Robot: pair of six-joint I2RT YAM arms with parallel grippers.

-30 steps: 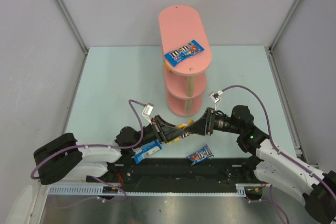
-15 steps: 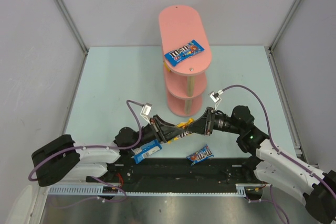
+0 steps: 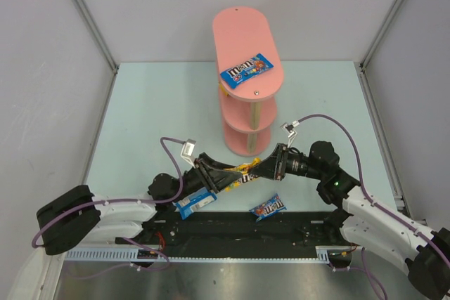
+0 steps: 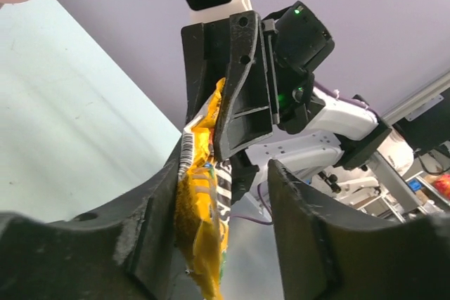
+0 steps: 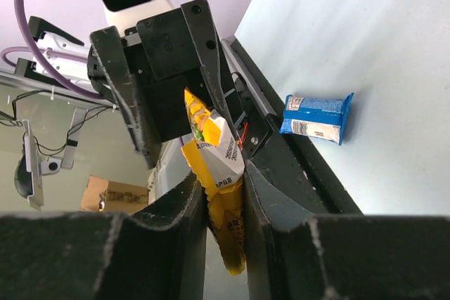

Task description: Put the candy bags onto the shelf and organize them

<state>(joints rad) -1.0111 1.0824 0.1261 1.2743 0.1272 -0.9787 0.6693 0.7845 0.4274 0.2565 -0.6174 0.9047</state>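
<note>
This looks like a midair handover. The right fingers point(image 5: 184, 209) are clenched on the yellow M&M's packet point(image 5: 214, 166), held edge-up between them. The left fingers point(image 4: 299, 216) are half open and closing, with the packet's other end loose in their gap. Both arms stretch low and inward, wrists facing each other, near the pink shelf point(image 3: 242, 33), which the right arm probably reaches better.
</note>
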